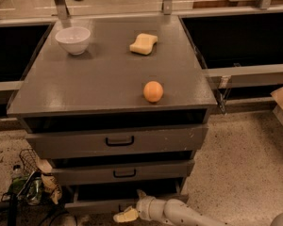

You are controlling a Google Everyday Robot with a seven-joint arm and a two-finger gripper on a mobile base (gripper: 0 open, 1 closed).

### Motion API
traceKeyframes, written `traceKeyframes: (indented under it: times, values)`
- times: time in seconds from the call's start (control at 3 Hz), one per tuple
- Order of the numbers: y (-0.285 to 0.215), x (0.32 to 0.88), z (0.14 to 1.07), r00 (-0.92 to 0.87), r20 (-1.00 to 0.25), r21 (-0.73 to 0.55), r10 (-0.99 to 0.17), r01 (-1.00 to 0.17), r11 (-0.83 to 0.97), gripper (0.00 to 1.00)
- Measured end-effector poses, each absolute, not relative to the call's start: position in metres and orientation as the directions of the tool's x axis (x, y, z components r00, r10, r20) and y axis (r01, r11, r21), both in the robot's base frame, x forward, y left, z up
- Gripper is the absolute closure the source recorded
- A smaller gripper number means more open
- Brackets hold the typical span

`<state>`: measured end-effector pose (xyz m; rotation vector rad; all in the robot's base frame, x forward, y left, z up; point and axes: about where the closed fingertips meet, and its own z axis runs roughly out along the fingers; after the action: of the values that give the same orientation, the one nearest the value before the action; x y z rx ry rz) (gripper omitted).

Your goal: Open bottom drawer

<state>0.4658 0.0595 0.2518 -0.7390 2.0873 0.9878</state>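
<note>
bottom drawer (96, 205): lowest of the three grey fronts in the cabinet under the bench, near the lower edge of the view; its slim front panel stands a little forward of the cabinet face, and a dark gap shows above and behind it.
drawer handle: hidden behind the hand.
hand (133, 205): at the front panel of the bottom drawer, right of the panel's middle, low against the floor; it is open; whether it has hold of anything cannot be told.
arm (179, 213): pale grey, enters from the lower right corner and reaches leftward, close to the floor, to the drawer front.
middle drawer (125, 173): directly above the bottom drawer, closed, with a small black loop handle at its centre.
top drawer (118, 141): tallest front, closed, with a larger black handle.
bench (94, 84): flat grey top of the cabinet, carrying three things well apart from one another.
bowl (73, 40): white, upright, at the far left of the bench.
sponge (144, 44): yellow, lying flat at the far side, right of centre.
orange (153, 91): near the front edge, right of centre.
floor (245, 164): speckled stone; a wire basket (30, 180) of clutter sits at the cabinet's left foot.
</note>
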Motion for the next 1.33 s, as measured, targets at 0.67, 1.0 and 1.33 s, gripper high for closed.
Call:
traceKeyframes:
  times: [0.67,1.0,1.33]
  values:
    - [0.072,0.483,0.215,-0.638,-0.725,0.438,-0.258,-0.717,0.542,0.00]
    - [0.075,0.476,0.215,-0.646,-0.721,0.464,-0.251,-0.719,0.518,0.00]
    - [0.079,0.466,0.219,-0.646,-0.722,0.484,-0.248,-0.727,0.487,0.00]
